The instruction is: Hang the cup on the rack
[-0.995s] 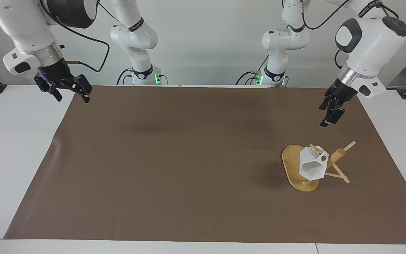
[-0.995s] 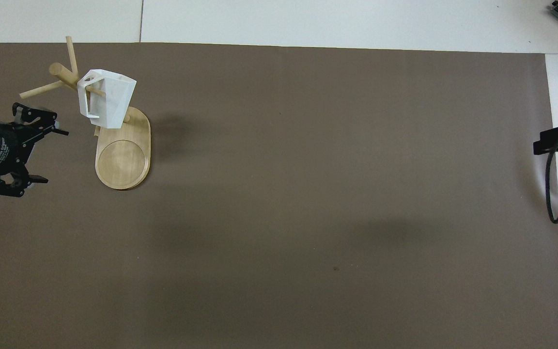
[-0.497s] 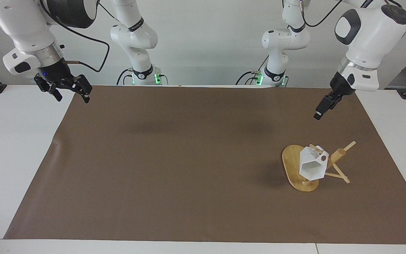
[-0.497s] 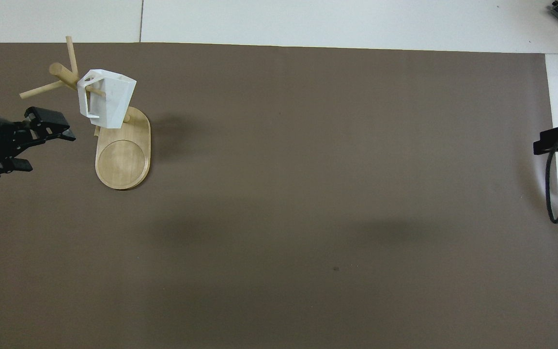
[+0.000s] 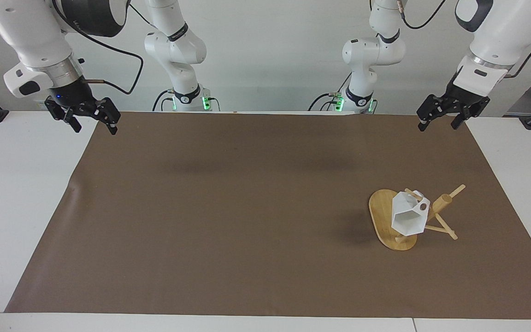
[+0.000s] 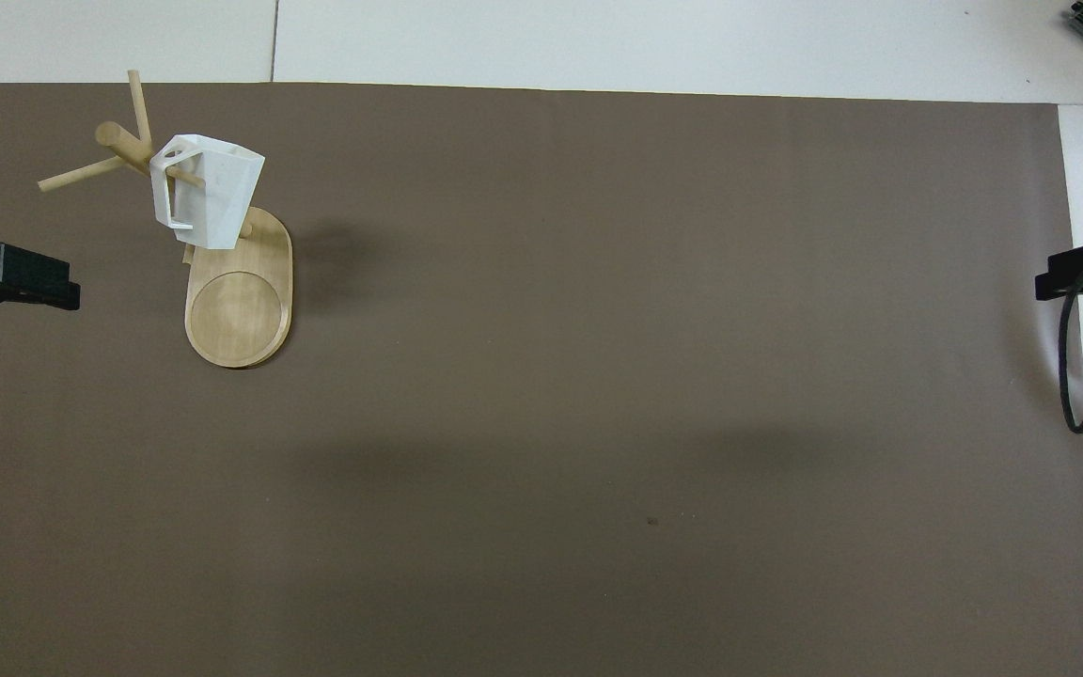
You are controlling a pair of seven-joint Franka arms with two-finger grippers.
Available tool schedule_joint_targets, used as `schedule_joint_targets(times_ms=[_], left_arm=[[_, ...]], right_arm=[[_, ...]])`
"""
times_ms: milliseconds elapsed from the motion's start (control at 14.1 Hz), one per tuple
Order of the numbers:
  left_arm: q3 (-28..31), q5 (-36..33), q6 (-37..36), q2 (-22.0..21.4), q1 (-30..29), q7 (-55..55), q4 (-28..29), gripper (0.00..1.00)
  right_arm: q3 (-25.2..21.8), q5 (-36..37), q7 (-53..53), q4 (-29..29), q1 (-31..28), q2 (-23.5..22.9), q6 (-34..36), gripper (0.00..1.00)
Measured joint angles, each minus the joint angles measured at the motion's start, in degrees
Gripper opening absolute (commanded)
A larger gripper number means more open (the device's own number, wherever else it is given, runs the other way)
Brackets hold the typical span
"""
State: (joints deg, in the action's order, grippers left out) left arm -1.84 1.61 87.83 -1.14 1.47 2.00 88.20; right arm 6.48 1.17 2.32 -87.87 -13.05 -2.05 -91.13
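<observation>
Left gripper, fingers spread apart and holding nothing, raised in the air over the brown mat at the left arm's end of the table, well in from the edge nearest the robots; in the overhead view only one dark finger of it enters the edge of the frame. Right gripper, likewise released and empty, fingers spread, raised over the mat's edge at the right arm's end of the table, where that arm waits; the overhead view shows just its dark tip and a looping black cable. White faceted mug, hung by the hole in its blocky handle on a thin peg of the bamboo mug tree, its hexagonal mouth tilted downward and away from the robots; clear of both grippers. The mug tree stands on the mat toward the left arm's end of the table, its central post rising from one end of an oval flat base, with other pegs bare. In the overhead view the mug hangs over the post end of the base. White table showing around the mat.
</observation>
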Motion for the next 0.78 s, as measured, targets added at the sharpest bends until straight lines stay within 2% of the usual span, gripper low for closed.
schedule_joint_targets(times_ms=[213, 782], left_arm=[[2.06, 0.00, -1.82, 0.23, 1.71, -2.02, -1.16, 1.00], [2.44, -0.03, -3.34, 0.13, 1.91, -2.08, -1.28, 1.00]], right_arm=[[0.00, 0.00, 0.00, 0.00, 0.00, 0.00, 0.00, 1.00], [0.00, 0.00, 0.00, 0.00, 0.00, 0.00, 0.00, 1.00]])
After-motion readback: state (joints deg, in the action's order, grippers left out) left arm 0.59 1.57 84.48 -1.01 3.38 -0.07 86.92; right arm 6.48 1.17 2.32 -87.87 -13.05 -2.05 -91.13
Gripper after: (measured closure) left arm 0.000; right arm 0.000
